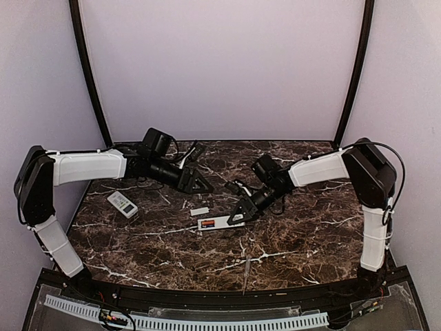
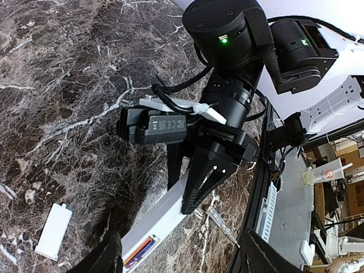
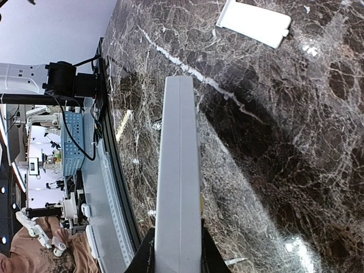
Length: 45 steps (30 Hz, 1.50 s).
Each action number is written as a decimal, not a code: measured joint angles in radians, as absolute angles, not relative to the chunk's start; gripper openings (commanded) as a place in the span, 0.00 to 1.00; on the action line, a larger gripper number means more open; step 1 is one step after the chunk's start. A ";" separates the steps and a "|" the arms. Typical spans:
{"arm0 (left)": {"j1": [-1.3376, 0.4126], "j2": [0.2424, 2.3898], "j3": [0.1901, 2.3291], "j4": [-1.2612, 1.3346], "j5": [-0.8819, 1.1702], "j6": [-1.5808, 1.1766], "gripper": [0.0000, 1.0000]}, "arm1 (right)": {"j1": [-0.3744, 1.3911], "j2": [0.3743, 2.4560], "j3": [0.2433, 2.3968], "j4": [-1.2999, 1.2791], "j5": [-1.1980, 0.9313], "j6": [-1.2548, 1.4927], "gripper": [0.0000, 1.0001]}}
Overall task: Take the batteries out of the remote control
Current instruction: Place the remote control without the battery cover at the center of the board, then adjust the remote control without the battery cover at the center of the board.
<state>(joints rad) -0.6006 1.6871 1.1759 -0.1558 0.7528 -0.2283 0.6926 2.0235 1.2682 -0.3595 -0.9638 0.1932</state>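
Tabletop [image 1: 310, 241]: right gripper [image 1: 239, 216] tilted (gripping remote [image 1: 211, 223]).

A robotics lab is indicated: a marble-patterned table [image 1: 296, 241] is enclosed by plain pale walls [image 1: 220, 69] and black poles [image 1: 88, 76]. Two robot arms [image 1: 86, 167] are bolted at the table's near edge, where a white slotted cable duct [image 1: 207, 322] is also run. Beyond that edge of the table, cluttered benches [image 2: 333, 170] and a blue crate [image 3: 71, 142] are seen in the wrist views.
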 measured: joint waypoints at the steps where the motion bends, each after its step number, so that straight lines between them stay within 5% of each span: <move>1: -0.601 1.694 1.178 -0.155 0.754 -0.235 0.70 | 0.691 2.025 1.262 -0.351 -0.963 0.196 0.17; 10: -0.605 1.743 1.181 -0.156 0.759 -0.258 0.70 | 0.666 2.046 1.219 -0.270 -0.953 0.239 0.35; 16: -0.606 1.771 1.196 -0.159 0.759 -0.258 0.70 | 0.640 2.046 1.188 -0.219 -0.931 0.263 0.61; 22: -0.611 1.821 1.205 -0.160 0.760 -0.266 0.70 | 0.620 2.018 1.148 -0.164 -0.886 0.285 0.74; 37: -0.616 1.869 1.262 -0.206 0.674 -0.251 0.70 | 0.601 1.800 1.019 -0.143 -0.539 0.382 0.74; 45: -0.616 1.875 1.174 -0.075 0.648 -0.347 0.70 | 0.630 1.634 0.898 -0.097 -0.524 0.569 0.75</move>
